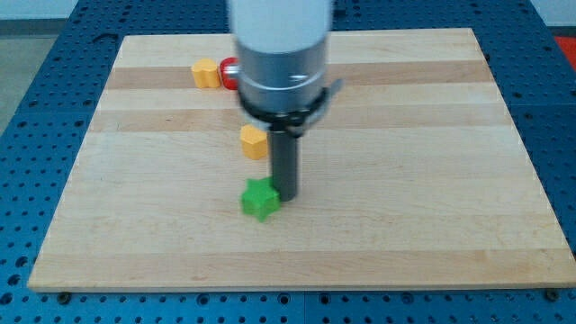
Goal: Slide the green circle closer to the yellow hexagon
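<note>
A green block (260, 199), star-like in outline, lies near the middle of the wooden board (432, 180), towards the view's bottom. My tip (286, 194) stands right beside it, at its upper right edge, touching or nearly touching. A yellow block (254, 141) that looks like the hexagon sits just above the green block, left of the rod. No green circle shows; the arm's body hides part of the board towards the view's top.
Another yellow block (206, 72) lies near the board's top edge on the left. A red block (229, 72) is next to it, partly hidden behind the arm. A blue perforated table (36, 135) surrounds the board.
</note>
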You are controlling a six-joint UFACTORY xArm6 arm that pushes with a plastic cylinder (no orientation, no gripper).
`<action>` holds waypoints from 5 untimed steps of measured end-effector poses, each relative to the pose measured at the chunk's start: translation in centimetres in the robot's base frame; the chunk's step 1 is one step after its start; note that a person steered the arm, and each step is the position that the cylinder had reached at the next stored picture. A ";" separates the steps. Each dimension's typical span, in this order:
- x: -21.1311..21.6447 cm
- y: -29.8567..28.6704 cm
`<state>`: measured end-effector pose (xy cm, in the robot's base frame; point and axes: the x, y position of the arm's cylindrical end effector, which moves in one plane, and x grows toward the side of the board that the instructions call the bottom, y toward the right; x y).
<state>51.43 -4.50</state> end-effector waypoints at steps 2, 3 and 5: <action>0.6 -10.1; -0.4 -4.1; -7.2 11.9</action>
<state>44.23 7.44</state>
